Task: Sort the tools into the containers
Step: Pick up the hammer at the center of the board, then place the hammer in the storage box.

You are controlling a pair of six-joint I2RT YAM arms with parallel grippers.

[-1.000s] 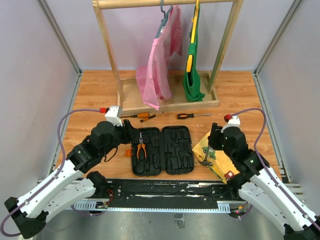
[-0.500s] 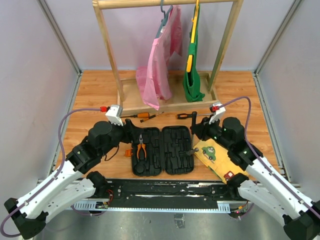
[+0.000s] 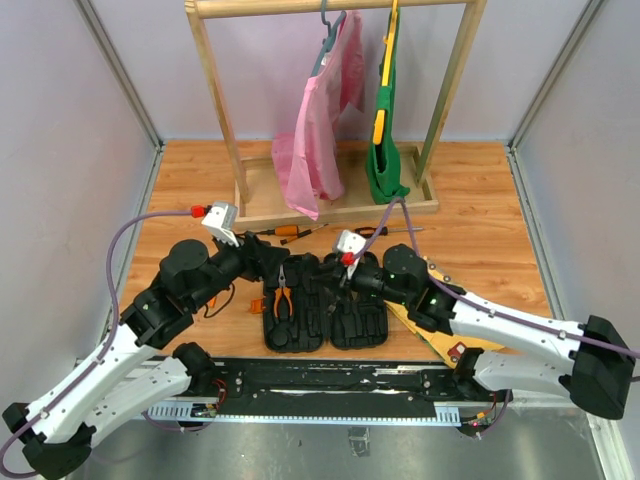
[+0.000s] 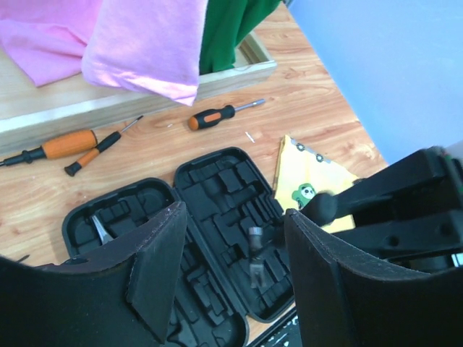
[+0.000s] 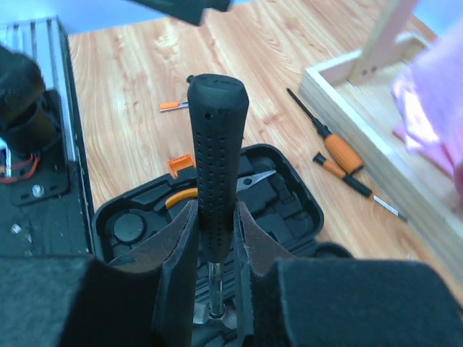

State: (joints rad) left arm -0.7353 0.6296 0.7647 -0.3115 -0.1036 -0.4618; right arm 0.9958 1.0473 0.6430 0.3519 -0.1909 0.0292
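The black tool case lies open on the table, with orange-handled pliers in its left half. My right gripper is shut on the black grip of the small hammer and holds it upright, head down, over the case. My left gripper is open and empty above the case; the hammer head shows between its fingers. Three orange-and-black screwdrivers lie on the table behind the case. Black-handled pliers are out of view.
A wooden clothes rack with pink and green garments stands behind the screwdrivers. The yellow picture board lies right of the case, partly under my right arm. The case's orange latch is on its left side.
My right arm has swung left from above the yellow board to above the case, carrying the hammer. My left arm has shifted slightly back and left.
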